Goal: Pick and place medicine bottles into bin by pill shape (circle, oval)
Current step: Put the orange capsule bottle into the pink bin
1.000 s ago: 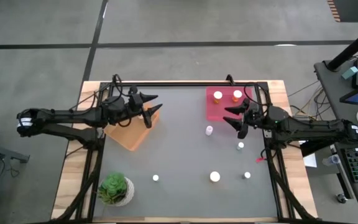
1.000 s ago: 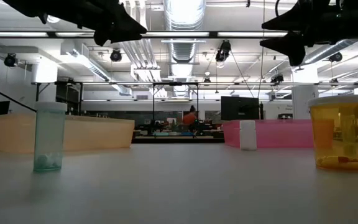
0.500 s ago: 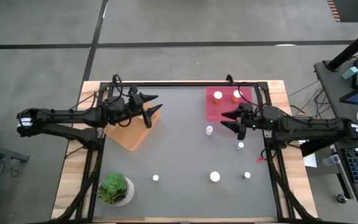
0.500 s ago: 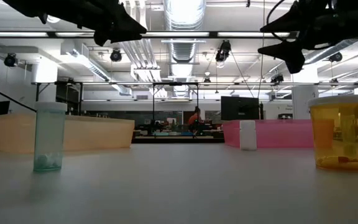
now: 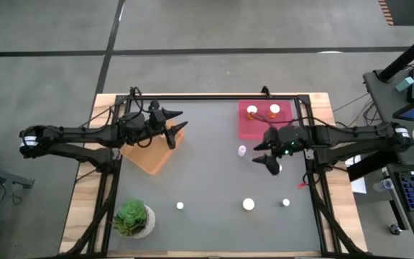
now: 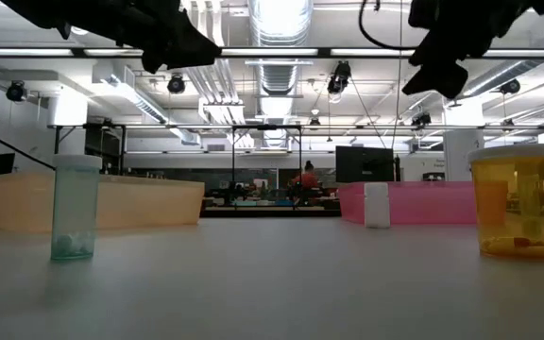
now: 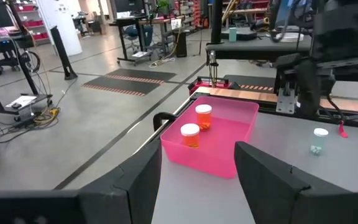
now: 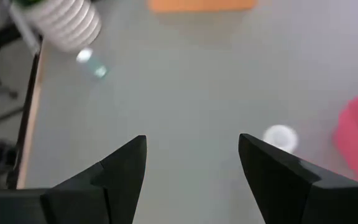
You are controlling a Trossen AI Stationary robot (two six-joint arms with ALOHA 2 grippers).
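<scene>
Right gripper [image 5: 266, 153] hangs above the grey table [image 5: 207, 180], fingers spread wide, nothing between them. It sits just off the pink bin's [image 5: 247, 126] near corner, between a small white-capped bottle [image 5: 241, 150] and another small bottle [image 5: 278, 168]. From the right wrist, the white-capped bottle [image 8: 279, 136] shows just beyond the right dark finger, standing free on the table.

Left gripper [image 5: 175, 127] hovers over the edge of the orange bin [image 5: 153, 155], fingers parted, empty. Its wrist camera looks across at the pink bin [image 7: 219, 146].

Two orange bottles with white caps stand inside the pink bin: one [image 5: 252, 111], the other [image 5: 274, 110] beside it.

Loose bottles along the near side of the table, well apart: a tiny white one [image 5: 180, 206], a larger orange-bodied one [image 5: 249, 204], a small one [image 5: 285, 203]. A potted plant [image 5: 133, 218] occupies the near left corner, clear of both arms.

At table level, a pale green bottle [image 6: 74, 208] and a big orange bottle [image 6: 515, 201] stand up front; a white bottle [image 6: 377, 205] stands before the pink bin.
</scene>
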